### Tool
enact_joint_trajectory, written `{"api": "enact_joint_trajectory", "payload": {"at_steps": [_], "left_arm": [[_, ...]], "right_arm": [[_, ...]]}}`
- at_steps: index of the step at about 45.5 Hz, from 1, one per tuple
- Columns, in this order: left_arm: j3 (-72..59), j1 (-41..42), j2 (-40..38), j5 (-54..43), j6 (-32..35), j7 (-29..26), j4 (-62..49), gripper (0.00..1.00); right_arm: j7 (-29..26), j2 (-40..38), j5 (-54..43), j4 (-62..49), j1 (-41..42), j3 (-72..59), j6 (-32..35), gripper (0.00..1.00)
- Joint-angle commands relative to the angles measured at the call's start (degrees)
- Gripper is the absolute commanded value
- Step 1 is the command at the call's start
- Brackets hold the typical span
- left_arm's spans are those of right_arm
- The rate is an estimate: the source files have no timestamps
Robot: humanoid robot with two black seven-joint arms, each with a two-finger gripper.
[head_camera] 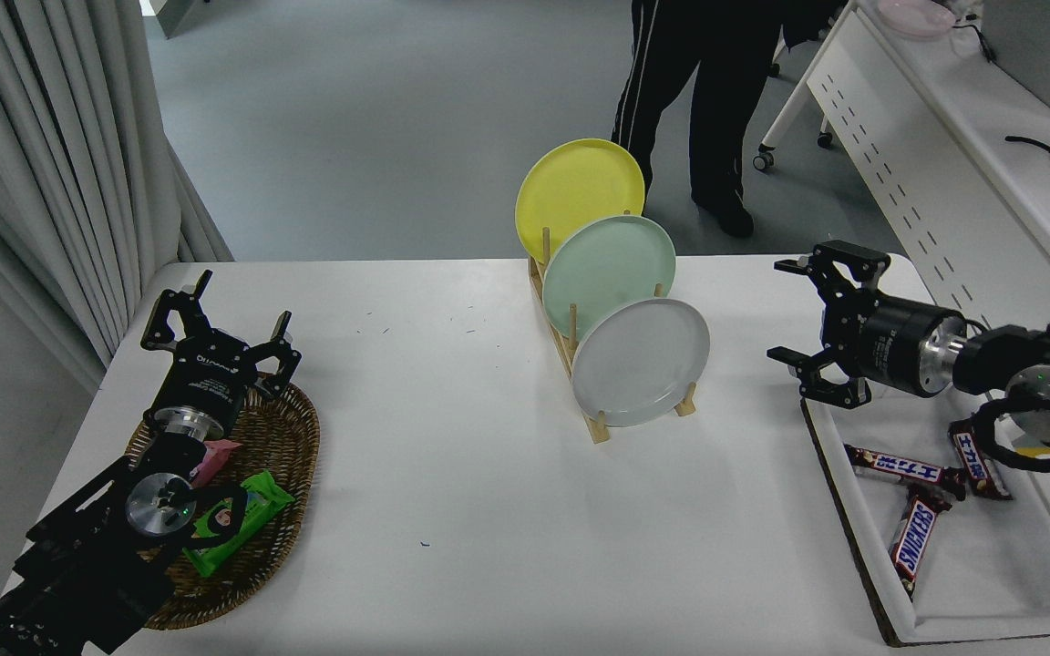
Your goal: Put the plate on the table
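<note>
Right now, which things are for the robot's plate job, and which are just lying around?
For the job:
grey plate, upright in the wooden rack
white table
right tool, open

Just lying around:
green plate
yellow plate
basket
chocolate bars
left tool, parked, open

On the bench (452, 510) a dish rack (580, 364) stands mid-back, the plate (641, 363) frontmost of three in it; a wicker basket (279, 437) lies far left; a tray (990, 565) of chocolate bars (913, 538) lies far right.
</note>
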Motion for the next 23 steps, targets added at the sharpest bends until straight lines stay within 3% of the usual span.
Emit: {"api": "enact_joint_trajectory", "payload": {"at_steps": [1, 9, 19, 23], "left_arm": [[0.0, 0.0, 0.0, -0.1, 0.0, 0.0, 0.0, 1.0], [0.0, 0.0, 0.0, 0.0, 0.0, 0.0, 0.0, 1.0], [0.0, 0.0, 0.0, 0.0, 0.0, 0.0, 0.0, 1.0], [0.0, 0.0, 0.0, 0.0, 0.0, 0.0, 0.0, 1.0]], "right_arm": [[-3.3, 5.2, 1.5, -1.5, 1.8, 0.3, -2.5, 1.0], [-3.3, 8.4, 1.5, -4.8, 1.6, 0.8, -4.0, 1.0], [-3.3, 12.5, 2.0, -8.7, 2.0, 1.2, -15.7, 1.0], [-3.4, 14.6, 2.6, -10.0, 2.5, 0.9, -16.1, 1.0]]}}
